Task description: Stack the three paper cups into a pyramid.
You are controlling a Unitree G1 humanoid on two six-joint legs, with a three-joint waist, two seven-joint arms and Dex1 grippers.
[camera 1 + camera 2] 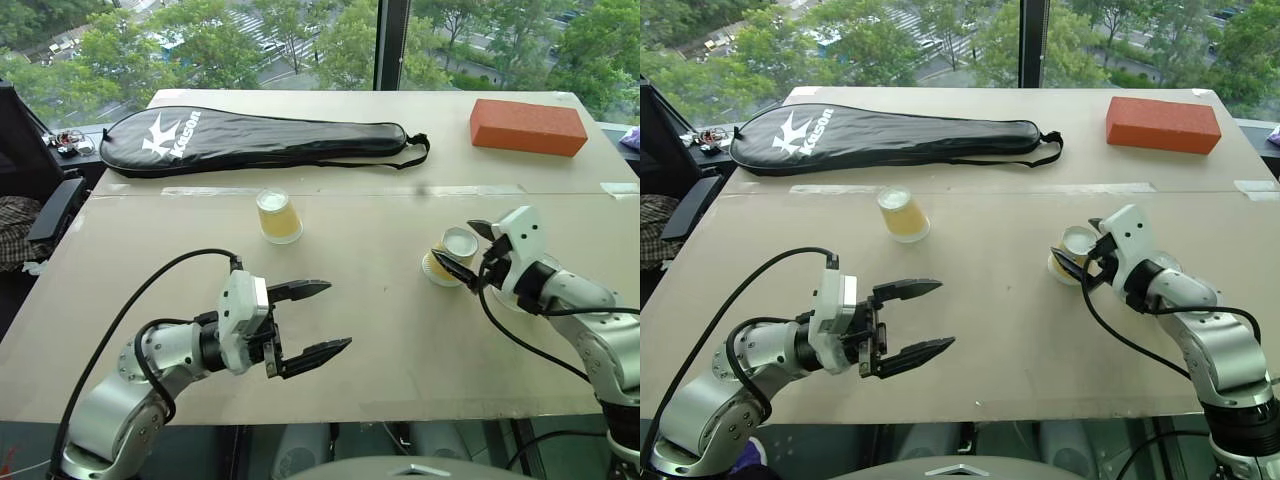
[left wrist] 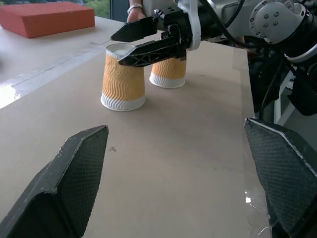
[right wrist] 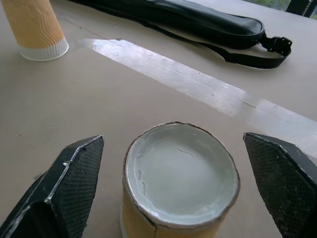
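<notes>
Risk: right gripper [image 1: 461,250], jaws wide and empty astride one cup [image 3: 181,181], may topple its close neighbour [image 2: 168,72]; left gripper [image 1: 310,320] wide open, empty.

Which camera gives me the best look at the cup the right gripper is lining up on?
The right wrist view: the nearer cup stands upside down between the open right gripper fingers, untouched. The left wrist view shows it from the side beside a second cup. In the left eye view the gripper partly covers both.
</notes>
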